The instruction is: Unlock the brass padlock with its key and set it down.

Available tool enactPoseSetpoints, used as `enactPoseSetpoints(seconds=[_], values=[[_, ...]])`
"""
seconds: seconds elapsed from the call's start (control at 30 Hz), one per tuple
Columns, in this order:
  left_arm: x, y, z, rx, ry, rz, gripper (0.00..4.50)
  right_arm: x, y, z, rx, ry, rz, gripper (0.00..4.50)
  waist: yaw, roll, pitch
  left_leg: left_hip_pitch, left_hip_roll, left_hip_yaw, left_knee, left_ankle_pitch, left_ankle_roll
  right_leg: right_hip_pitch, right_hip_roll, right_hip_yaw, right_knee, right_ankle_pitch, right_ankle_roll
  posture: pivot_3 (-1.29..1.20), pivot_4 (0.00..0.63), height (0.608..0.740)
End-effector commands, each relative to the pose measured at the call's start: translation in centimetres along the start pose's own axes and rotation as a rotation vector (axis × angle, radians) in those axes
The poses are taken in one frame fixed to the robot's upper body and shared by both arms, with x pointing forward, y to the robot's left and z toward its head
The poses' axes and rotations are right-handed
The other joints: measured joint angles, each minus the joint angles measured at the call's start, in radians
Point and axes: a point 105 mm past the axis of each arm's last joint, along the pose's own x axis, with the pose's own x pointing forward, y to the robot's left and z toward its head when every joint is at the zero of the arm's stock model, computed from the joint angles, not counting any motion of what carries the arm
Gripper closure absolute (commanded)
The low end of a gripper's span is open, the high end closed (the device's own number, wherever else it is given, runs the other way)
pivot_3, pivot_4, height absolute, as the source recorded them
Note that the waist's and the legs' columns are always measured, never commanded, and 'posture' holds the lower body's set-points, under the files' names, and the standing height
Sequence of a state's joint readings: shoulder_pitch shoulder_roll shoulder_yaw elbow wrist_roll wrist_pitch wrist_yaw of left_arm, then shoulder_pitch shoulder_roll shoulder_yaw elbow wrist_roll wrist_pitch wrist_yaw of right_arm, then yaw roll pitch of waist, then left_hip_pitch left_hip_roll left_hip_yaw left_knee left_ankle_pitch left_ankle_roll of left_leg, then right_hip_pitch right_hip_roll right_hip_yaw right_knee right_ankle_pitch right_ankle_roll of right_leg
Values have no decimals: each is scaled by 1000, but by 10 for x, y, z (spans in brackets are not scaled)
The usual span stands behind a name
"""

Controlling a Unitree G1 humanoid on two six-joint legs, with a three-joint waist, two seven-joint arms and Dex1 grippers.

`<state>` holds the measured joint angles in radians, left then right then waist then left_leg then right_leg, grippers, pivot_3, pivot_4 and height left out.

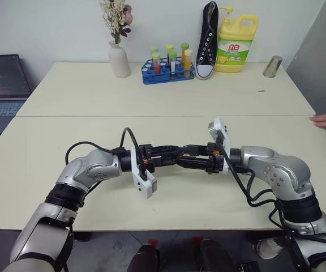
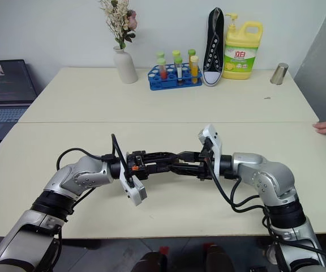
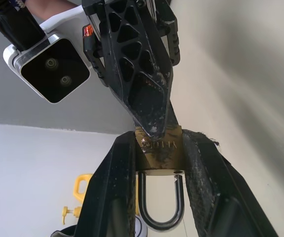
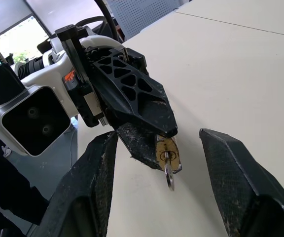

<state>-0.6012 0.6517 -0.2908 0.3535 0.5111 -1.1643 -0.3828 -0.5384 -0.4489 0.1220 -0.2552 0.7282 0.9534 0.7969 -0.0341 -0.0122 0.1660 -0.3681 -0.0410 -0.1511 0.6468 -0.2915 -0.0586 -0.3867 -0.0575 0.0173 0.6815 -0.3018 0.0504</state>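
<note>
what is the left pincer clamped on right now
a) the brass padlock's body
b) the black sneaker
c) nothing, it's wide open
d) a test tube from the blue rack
a: in the left wrist view the left pincer has its two fingers pressed on either side of the brass padlock, with the silvery shackle hanging between them.

Left gripper (image 1: 174, 157) clamped, right gripper (image 4: 158, 173) spread, tips meeting.

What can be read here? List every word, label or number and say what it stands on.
"立白": on the green label of the yellow detergent bottle.
Stamped letters on the brass padlock: partly covered, not readable.
Text on the laptop screen: too small to read.
</note>
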Motion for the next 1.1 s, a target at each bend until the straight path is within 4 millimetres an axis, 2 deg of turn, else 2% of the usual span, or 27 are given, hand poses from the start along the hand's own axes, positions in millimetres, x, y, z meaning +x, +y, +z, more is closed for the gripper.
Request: enactPoseSetpoints(seconds=[0.03,0.2,0.7,0.77,1.0,1.1], values=[[2,10,3,16,-24,46,3518,1,5,10,-35,-21,25,2693,0,0,0,0,0,0,0,0,0,0,0,0,0,0,0,0,150,740],[2,10,4,10,-25,50,3518,1,7,10,-36,-19,36,4340,0,0,0,0,0,0,0,0,0,0,0,0,0,0,0,0,150,740],[2,6,11,-58,-49,44,3518,0,11,10,-41,-9,76,4337,0,0,0,0,0,0,0,0,0,0,0,0,0,0,0,0,150,740],[-1,11,16,-89,-69,72,2798,-1,10,10,-43,-5,72,4337,-1,0,0,0,0,0,0,0,0,0,0,0,0,0,0,0,150,740],[-9,29,41,-179,-144,145,719,-14,-1,8,-60,18,17,4337,1,0,0,0,1,-1,0,0,0,0,-1,0,0,0,0,0,150,740],[-14,43,33,-274,-92,221,702,-24,-5,9,-95,33,-7,4337,1,0,0,0,1,-1,0,0,0,0,-1,0,0,0,0,0,150,740]])
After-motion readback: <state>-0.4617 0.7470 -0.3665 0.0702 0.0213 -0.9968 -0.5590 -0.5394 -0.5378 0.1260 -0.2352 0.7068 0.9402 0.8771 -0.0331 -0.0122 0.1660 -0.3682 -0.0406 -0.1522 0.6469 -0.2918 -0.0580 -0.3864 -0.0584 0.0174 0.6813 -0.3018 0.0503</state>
